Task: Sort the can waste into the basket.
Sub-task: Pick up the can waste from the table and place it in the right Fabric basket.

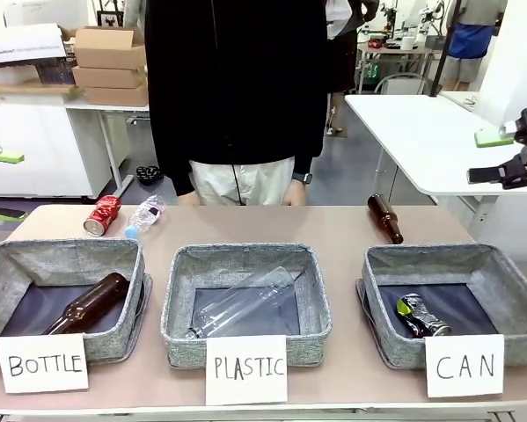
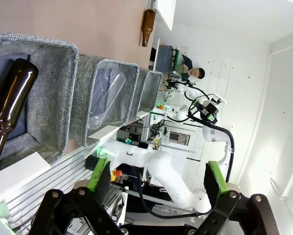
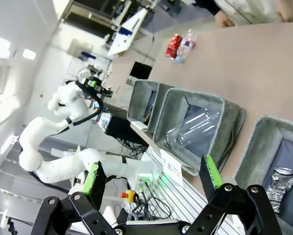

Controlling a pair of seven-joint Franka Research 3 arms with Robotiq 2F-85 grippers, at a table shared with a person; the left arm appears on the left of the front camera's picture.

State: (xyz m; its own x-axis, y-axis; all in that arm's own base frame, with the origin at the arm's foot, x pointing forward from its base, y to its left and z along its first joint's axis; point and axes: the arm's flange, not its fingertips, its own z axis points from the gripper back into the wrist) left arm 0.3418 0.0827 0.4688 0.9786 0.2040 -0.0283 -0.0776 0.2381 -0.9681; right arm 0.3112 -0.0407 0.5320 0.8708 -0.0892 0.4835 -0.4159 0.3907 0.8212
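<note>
One red can (image 1: 102, 214) lay on its side near the far-left corner of the table (image 1: 333, 230), nearer the left end effector (image 2: 157, 177) and well apart from the CAN basket (image 1: 501, 264) at right. That one and the right end effector (image 3: 152, 175) stood spread, empty.

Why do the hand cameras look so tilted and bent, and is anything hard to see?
Front view: even, soft light, sharp; the clear bottle is hard to make out. Left wrist view: rolled sideways, wide-angle bending, white wall washed out. Right wrist view: tilted, upper-left corner overexposed.
</note>
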